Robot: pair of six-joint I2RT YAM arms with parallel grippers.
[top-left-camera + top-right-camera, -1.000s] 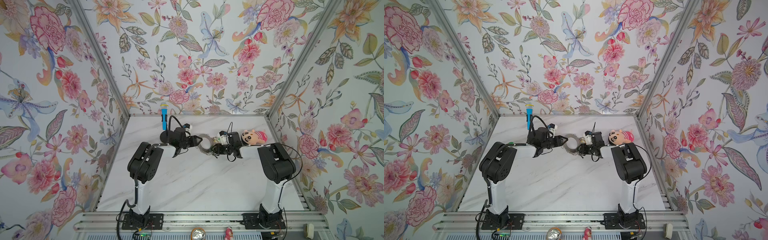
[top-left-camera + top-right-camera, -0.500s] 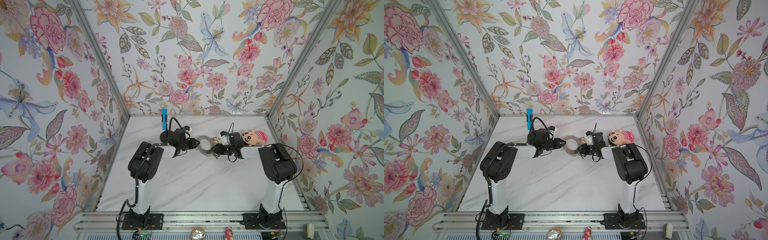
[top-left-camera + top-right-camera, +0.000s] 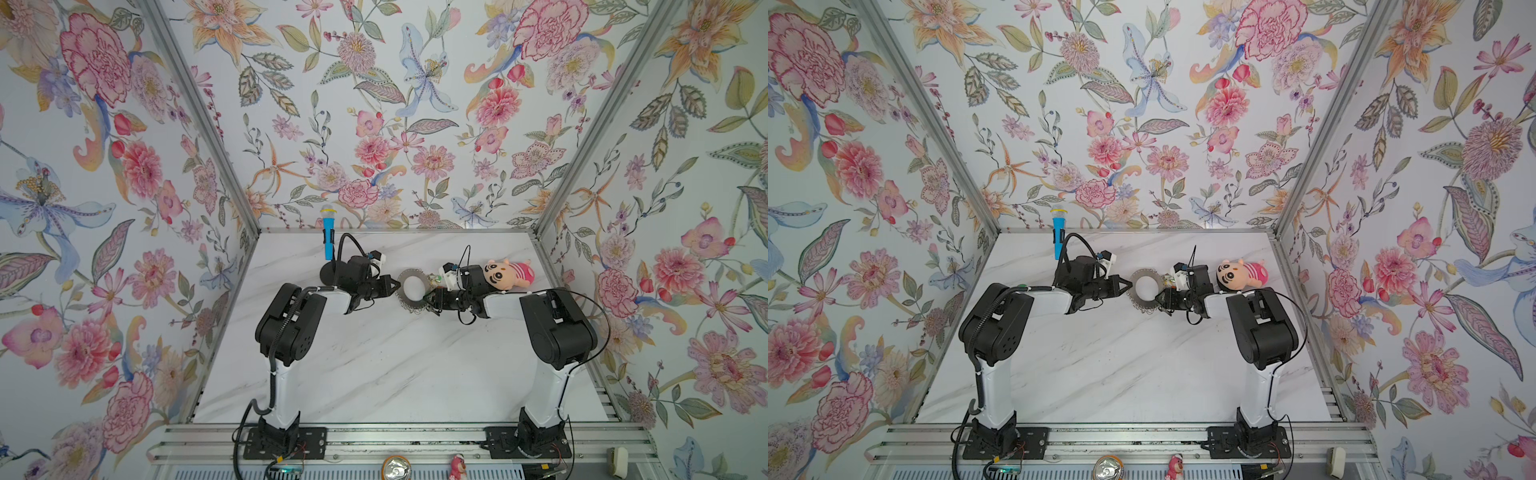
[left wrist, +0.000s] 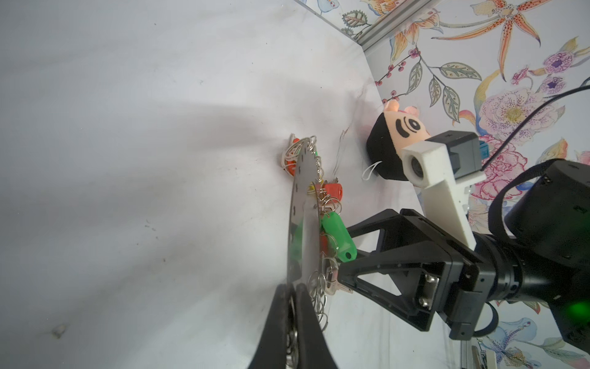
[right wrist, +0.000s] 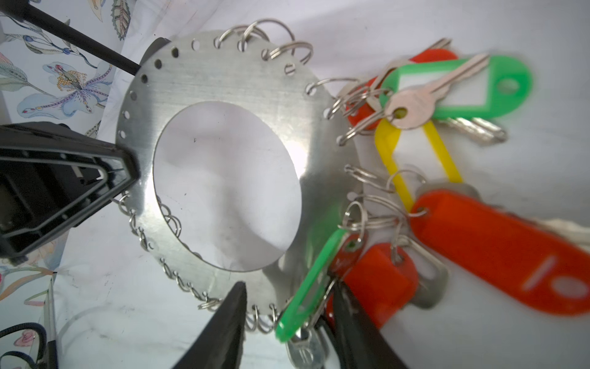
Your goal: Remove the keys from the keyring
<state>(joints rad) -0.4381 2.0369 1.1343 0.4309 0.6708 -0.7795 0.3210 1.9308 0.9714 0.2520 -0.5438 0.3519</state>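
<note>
Toward the far side of the white marble table (image 3: 374, 374), between my two arms: the flat grey metal disc keyring with wire loops round its rim (image 3: 411, 286). The small silver keys with orange-red, green and yellow plastic tags (image 5: 412, 105) hang bunched off the loops on the side toward my right arm

> what's each gripper doing

my left gripper (image 4: 292, 289) is clamped shut on the disc's rim, opposite the bunch. my right gripper (image 5: 289, 287) has its jaws partway apart, straddling one green oblong tag (image 5: 306, 287) and the small key beside it, nothing pinched that I can see

> disc flat or lifted

lifted, held tilted by my left gripper

> how do you want to take it

my read: grab-one-key step, nothing off yet. close the right on the key head or its wire loop, not the tag alone, that'll likely pivot. then wind the loop round through its rim hole, a straight yank probably won't free it. left holds the disc steady against that

> risks

loops look tangled, so the bunch may drag along. left's bite looks shallow, disc could slip. plush doll with black hair (image 3: 505, 276) sits just beside my right wrist, keep the retreat clear of it
</note>
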